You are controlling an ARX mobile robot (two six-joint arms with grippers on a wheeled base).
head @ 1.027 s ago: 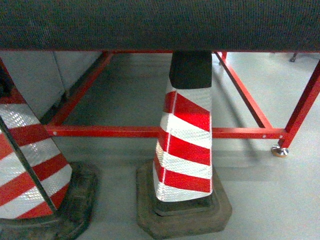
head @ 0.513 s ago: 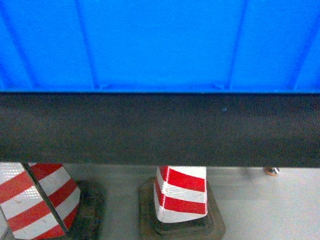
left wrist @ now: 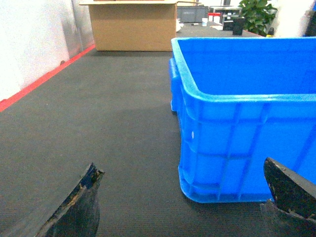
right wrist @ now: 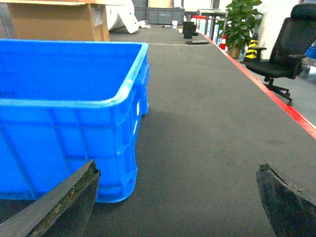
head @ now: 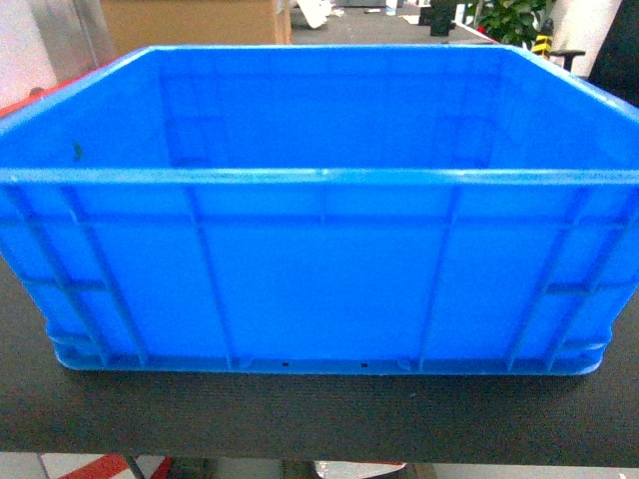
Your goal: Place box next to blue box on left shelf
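Note:
The box (head: pixel 319 269) is a large bright-blue crate with ribbed walls and a thick rim, standing empty on the dark table mat (head: pixel 319 414) directly in front of me. Neither gripper shows in the head view. In the left wrist view my left gripper (left wrist: pixel 182 168) is open, low over the mat, its fingers straddling the box's (left wrist: pixel 237 123) near left corner without touching it. In the right wrist view my right gripper (right wrist: pixel 177 168) is open too, with the box's (right wrist: pixel 69 113) near right corner just inside its left finger. The left shelf and its blue box are out of view.
A cardboard carton (left wrist: pixel 133 24) stands at the far end of the table, left of the crate. The table's red edge (right wrist: pixel 276 94) runs along the right, with a potted plant (right wrist: pixel 242 22) and a black office chair (right wrist: pixel 291 44) beyond it. A white wall (left wrist: pixel 29 44) borders the left.
The head view has risen from the striped cones and red frame under the table, past the table edge, to the crate on the tabletop.

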